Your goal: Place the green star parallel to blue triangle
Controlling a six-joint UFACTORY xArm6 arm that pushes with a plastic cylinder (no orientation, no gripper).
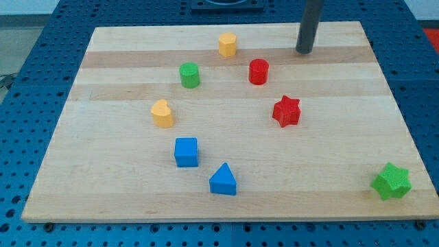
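The green star (392,182) lies near the board's bottom right corner. The blue triangle (223,180) lies at the bottom middle, far to the star's left. My tip (304,51) rests on the board near the top right, far above the green star and to the upper right of the red cylinder (258,71). It touches no block.
A blue cube (186,151) sits just up-left of the triangle. A red star (287,111), a yellow heart-like block (162,114), a green cylinder (189,75) and a yellow hexagonal block (228,44) are spread over the wooden board (123,192).
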